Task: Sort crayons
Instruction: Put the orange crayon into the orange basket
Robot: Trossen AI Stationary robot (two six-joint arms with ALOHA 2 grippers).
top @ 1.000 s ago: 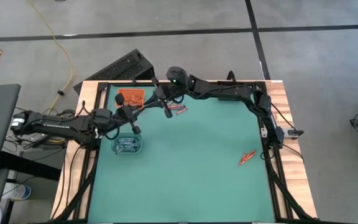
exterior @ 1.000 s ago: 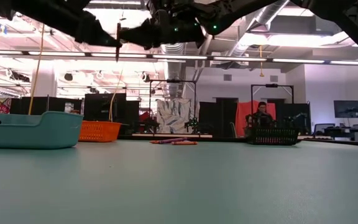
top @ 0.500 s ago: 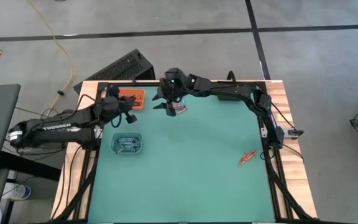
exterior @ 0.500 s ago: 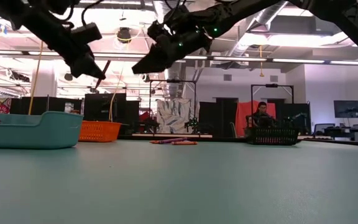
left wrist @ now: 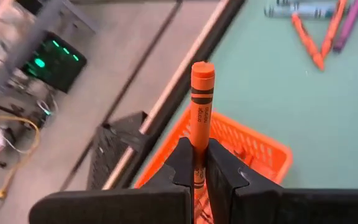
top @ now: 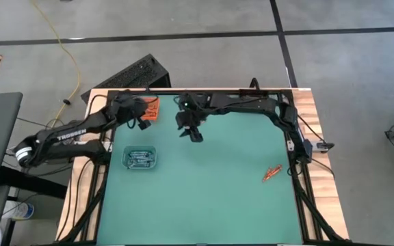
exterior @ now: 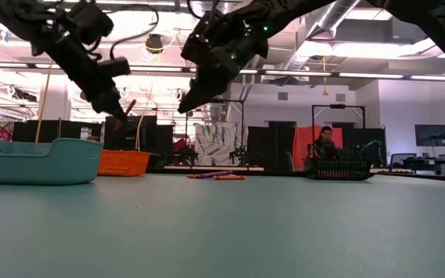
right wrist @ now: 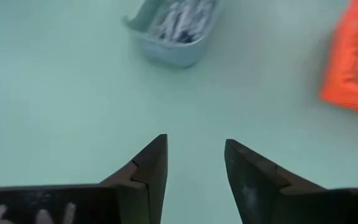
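Note:
My left gripper [left wrist: 196, 148] is shut on an orange crayon [left wrist: 202, 99] and hangs over the orange tray [left wrist: 247, 146] at the table's far left [top: 145, 113]. My right gripper [right wrist: 194, 152] is open with nothing between its fingers. It points slantwise down over the far middle of the table [top: 195, 134]. Loose crayons [left wrist: 322, 25], orange, blue-grey and purple, lie flat on the mat beyond the orange tray. In the low view they show as a small heap [exterior: 216, 176]. More orange-red crayons [top: 272, 173] lie near the right edge. My left gripper pinches the orange crayon by its lower end [left wrist: 198, 142] between the two fingers. The crayon runs along the fingers, and most of its length juts out past the tips. The fingers slant down toward the right. The crayon is lifted clear above the orange tray.
A pale teal tray [top: 140, 158] with blue-grey crayons stands on the left part of the mat and also shows in the right wrist view [right wrist: 176, 31]. A black basket [exterior: 340, 168] stands at the far side. The near half of the mat is free.
My left gripper has swung with the crayon from above the teal tray toward the far edge, sunk a little, and now hangs over the orange tray. My right gripper has tipped downward and come slightly toward the near edge, over the loose crayons.

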